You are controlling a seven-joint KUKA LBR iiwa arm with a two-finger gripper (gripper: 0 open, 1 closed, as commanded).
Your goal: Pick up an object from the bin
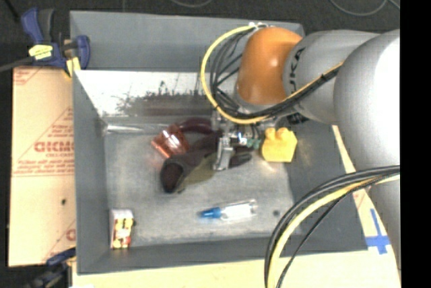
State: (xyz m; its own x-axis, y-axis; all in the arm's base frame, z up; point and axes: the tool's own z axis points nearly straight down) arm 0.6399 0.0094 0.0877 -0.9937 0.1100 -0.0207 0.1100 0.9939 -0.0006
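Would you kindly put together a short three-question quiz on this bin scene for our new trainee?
1. True or false: the yellow block lies close to the gripper, on its right in the view.
2. What lies in the lower left corner of the bin, as the view shows it? A: a small box. B: a green cup. C: a red ball.
3. Fill in: the clear tube lying below the gripper in the view has a ___ tip.

Key: 1 true; 2 A; 3 blue.
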